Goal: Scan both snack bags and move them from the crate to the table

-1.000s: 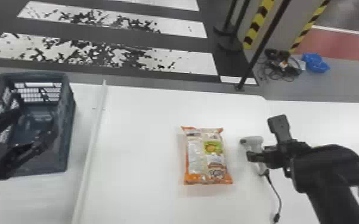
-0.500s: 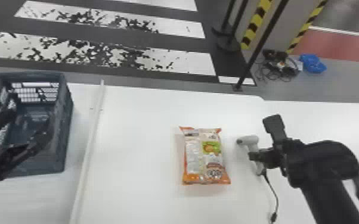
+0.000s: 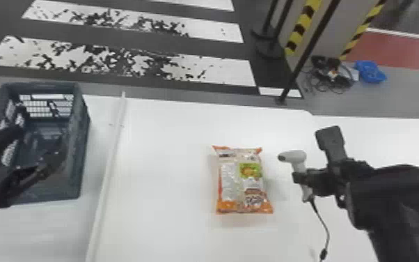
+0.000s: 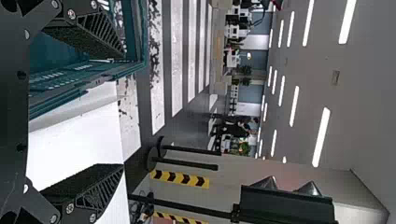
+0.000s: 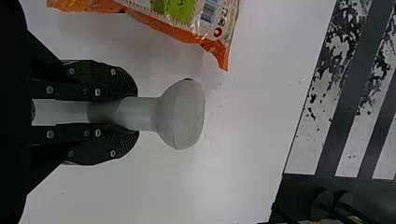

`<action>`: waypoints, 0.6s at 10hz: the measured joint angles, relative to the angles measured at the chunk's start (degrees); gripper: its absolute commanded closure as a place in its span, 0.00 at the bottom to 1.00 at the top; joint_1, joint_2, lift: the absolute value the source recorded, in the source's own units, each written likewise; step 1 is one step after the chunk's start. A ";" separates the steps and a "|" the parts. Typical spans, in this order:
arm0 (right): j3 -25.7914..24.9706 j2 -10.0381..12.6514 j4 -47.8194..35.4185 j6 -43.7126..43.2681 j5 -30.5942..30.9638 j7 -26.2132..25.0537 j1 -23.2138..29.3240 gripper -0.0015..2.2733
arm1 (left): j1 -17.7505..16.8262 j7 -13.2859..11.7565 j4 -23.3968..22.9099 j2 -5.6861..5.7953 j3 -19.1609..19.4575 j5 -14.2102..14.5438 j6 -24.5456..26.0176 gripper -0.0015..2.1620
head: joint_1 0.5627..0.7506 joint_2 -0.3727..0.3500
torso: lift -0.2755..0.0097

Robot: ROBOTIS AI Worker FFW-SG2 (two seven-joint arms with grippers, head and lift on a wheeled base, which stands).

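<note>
At the left, my left gripper [image 3: 34, 146] hangs over the dark blue crate [image 3: 84, 149], its fingers spread with nothing between them. In the left wrist view, the left gripper [image 4: 123, 111] is open beside the crate wall [image 4: 88, 74]. One orange and white snack bag [image 3: 242, 184] lies flat on the white table. To its right, my right gripper [image 3: 302, 177] holds the white scanner [image 3: 298, 158] by its handle, the head pointing toward the bag's side. The right wrist view shows the right gripper [image 5: 133, 114] closed around the scanner [image 5: 187, 114], with the bag [image 5: 187, 18] nearby.
A white strip [image 3: 109, 167] runs along the table between crate and bag. The scanner's black cable [image 3: 324, 223] trails toward the near edge. Beyond the table's far edge stand dark posts [image 3: 309, 52], with cables and a blue tray [image 3: 370, 72] on the floor.
The right gripper, with the scanner in it, has shifted slightly toward the table's far side. The left gripper stays over the crate, still open, and the bag keeps its place.
</note>
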 measured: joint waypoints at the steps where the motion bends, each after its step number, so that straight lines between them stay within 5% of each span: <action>1: 0.91 0.57 -3.87 1.35 0.17 -0.02 1.35 0.99 | 0.00 0.00 -0.01 -0.01 0.00 0.00 0.02 0.08 | 0.70 0.33 | 0.84; 6: 7.64 1.46 -8.64 6.50 1.41 0.00 0.64 0.99 | 0.18 0.00 -0.01 0.02 0.17 0.00 0.01 0.08 | 0.70 0.44 | 0.84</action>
